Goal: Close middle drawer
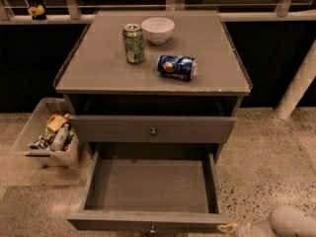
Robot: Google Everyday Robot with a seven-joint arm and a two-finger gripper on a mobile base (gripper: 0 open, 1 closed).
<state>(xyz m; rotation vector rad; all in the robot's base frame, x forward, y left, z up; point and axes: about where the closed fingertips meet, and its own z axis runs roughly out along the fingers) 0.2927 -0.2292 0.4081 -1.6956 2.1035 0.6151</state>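
Note:
The middle drawer [148, 184] is pulled far out of the grey cabinet and is empty inside. Its front panel [143, 221] lies along the bottom edge of the view, and its small round knob [152, 228] is half cut off there. Above it, another grey drawer front [153, 129] with a knob sits just under the cabinet top. My gripper [236, 228] pokes in at the bottom right corner, just right of the open drawer's front right corner. The pale rounded arm [291, 223] is behind it.
On the cabinet top [98, 68] stand a green can [134, 43] and a white bowl [157, 29], and a blue can [177, 66] lies on its side. A clear bin of clutter [47, 137] sits on the floor at left. A white post [298, 83] stands at right.

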